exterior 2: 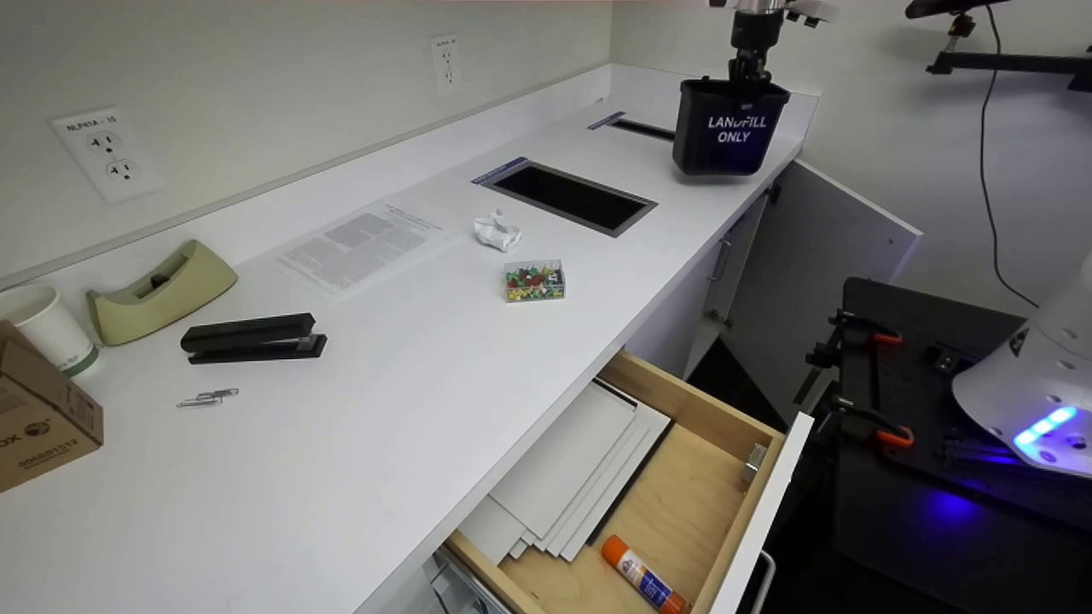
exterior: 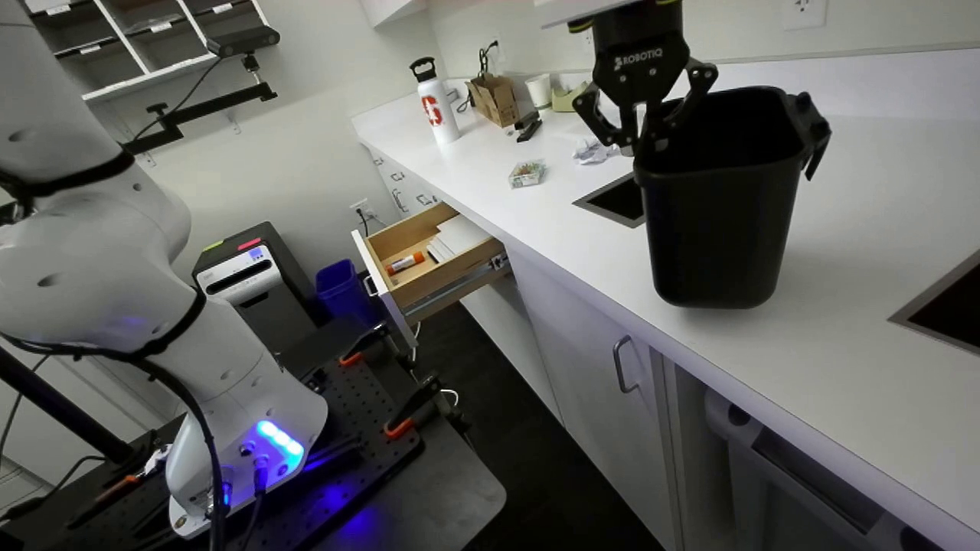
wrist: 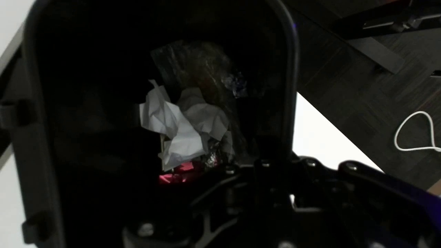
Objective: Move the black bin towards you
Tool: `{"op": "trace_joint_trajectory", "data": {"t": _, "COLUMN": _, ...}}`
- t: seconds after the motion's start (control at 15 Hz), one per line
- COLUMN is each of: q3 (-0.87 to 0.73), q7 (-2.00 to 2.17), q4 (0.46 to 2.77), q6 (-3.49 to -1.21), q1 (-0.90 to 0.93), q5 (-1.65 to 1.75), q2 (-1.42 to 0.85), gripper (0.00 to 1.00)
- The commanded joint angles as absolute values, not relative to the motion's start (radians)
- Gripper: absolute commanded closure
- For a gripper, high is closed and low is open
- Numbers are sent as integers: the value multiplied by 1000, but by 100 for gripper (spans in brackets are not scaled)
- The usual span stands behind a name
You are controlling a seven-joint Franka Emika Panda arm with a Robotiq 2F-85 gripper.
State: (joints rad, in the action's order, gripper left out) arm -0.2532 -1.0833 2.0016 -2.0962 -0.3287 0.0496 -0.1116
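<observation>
The jaws of the Robotiq gripper (exterior: 645, 141) pinch the rim of one black bin (exterior 2: 725, 153), marked LANDFILL ONLY, held over the bench (exterior 2: 367, 477) near its front edge; whether its base touches the top I cannot tell. Inside the bin, the wrist view shows crumpled white paper (wrist: 182, 143) (at least two pieces), clear plastic film (wrist: 196, 65) and shiny red scraps (wrist: 185, 167) — how many of these last it is too dark to say. One wooden drawer (exterior 2: 704, 477) is open at the bench front, holding one orange-capped glue stick (exterior 2: 641, 573) and several flat white boards (exterior 2: 559, 465), overlapped too closely to count. On the bench, one clear case (exterior 2: 535, 295) holds multicoloured push pins (exterior 2: 533, 275) — far too many to tally. Also up there: one cardboard box (exterior 2: 43, 418), one paper cup (exterior 2: 55, 328), one water bottle (exterior: 438, 111), one tape dispenser (exterior 2: 141, 311), one stapler (exterior 2: 247, 337), one crumpled paper ball (exterior 2: 496, 232) and a small cluster of paper clips (exterior 2: 207, 397), their number unclear. Two rectangular openings (exterior 2: 567, 196) are cut into the bench, both dark inside. One blue bin (exterior: 344, 291) shows lower down, in an exterior view; what it holds is hidden.
</observation>
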Motion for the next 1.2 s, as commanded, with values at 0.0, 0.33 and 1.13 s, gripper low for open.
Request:
{"op": "trace_joint_trajectory", "data": {"t": 0.0, "q3": -262, "q7": -955, "q4": 2145, "q6": -2258, "q1": -310, "q5": 119, "q2": -14, "gripper": 97}}
{"op": "trace_joint_trajectory", "data": {"t": 0.33, "q3": -263, "q7": -827, "q4": 2132, "q6": -2276, "q1": -303, "q5": 187, "q2": -47, "gripper": 98}}
{"op": "trace_joint_trajectory", "data": {"t": 1.13, "q3": -279, "q7": -838, "q4": 2105, "q6": -2242, "q1": -319, "q5": 135, "q2": -61, "gripper": 37}}
